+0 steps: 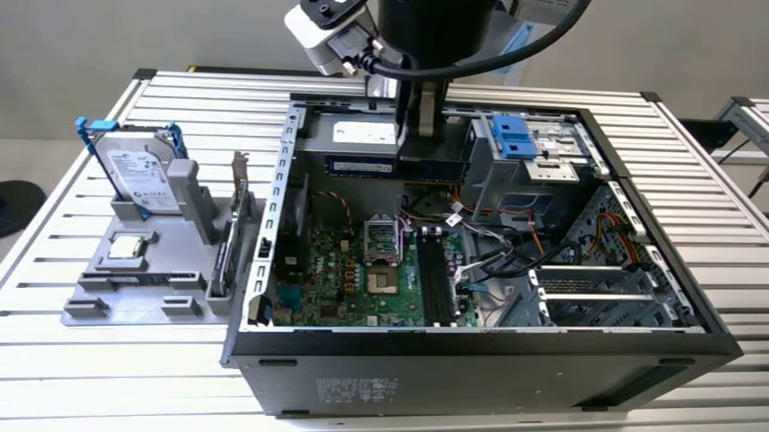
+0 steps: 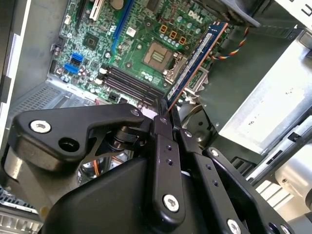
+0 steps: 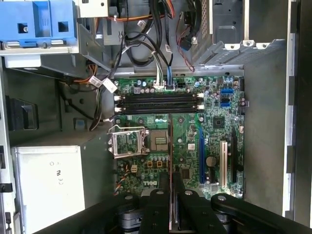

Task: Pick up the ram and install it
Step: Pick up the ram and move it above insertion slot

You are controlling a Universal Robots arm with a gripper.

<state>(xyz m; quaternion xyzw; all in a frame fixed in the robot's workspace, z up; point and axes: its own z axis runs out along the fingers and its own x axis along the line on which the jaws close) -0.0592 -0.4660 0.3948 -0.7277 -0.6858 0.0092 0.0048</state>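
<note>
Slatted metal surface [image 1: 709, 234] is carrying everything. An open computer case [image 1: 481, 369] is lying on its side across the middle and the exterior view's right, with its inside facing up.

The arm [image 1: 427, 36] is reaching down from the upper middle of the exterior view into the far part of the case.

Green motherboard [image 1: 360, 270] is sitting on the case floor, also seen in both wrist views [image 2: 141, 53] [image 3: 214, 126].

Grey fixture [image 1: 132, 288] is standing on the surface at the exterior view's left, just beside the case. It is holding an upright hard drive [image 1: 139, 175], an expansion card [image 1: 229, 252] on edge and a small silver CPU chip [image 1: 126, 247].

The tool [image 1: 420, 148] [image 2: 163, 114] [image 3: 170, 190] is clenched on the ram [image 1: 397, 166] [image 2: 195, 61] [image 3: 170, 146], pinching one long edge. The stick is hanging in the air above the board, inside the case.

Black memory slots [image 1: 435, 279] [image 2: 131, 83] [image 3: 158, 103] are lying below the ram and apart from it.

CPU socket [image 2: 158, 53] [image 3: 127, 144] is sitting just beside the slots.
</note>
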